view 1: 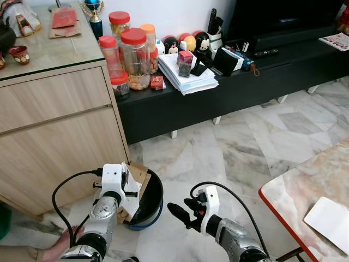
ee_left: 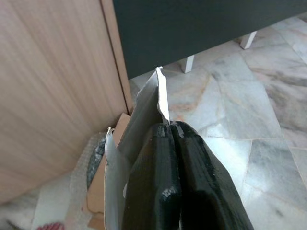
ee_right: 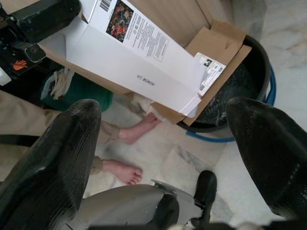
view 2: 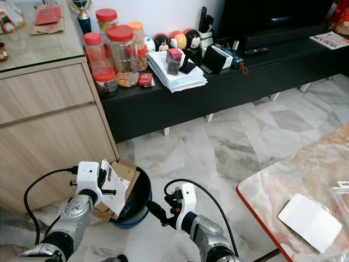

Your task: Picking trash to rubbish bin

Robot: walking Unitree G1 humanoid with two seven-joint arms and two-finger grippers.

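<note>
A flattened white printed carton (ee_right: 139,57) hangs tilted over the rim of a black rubbish bin (view 1: 154,199) with a blue band. My left gripper (ee_left: 170,127) is shut on the carton's edge, just left of the bin beside the wooden cabinet. A brown cardboard piece (view 1: 139,173) leans inside the bin behind the carton. My right gripper (view 1: 182,210) is low over the floor to the right of the bin, open and holding nothing; its fingers (ee_right: 62,143) point towards the bin.
A wooden cabinet (view 1: 54,131) stands left of the bin. A low black bench (view 1: 218,93) carries jars, papers and toys. A marble table (view 1: 311,191) with a red edge juts in at the right. A person's bare feet (ee_right: 139,132) are near the bin.
</note>
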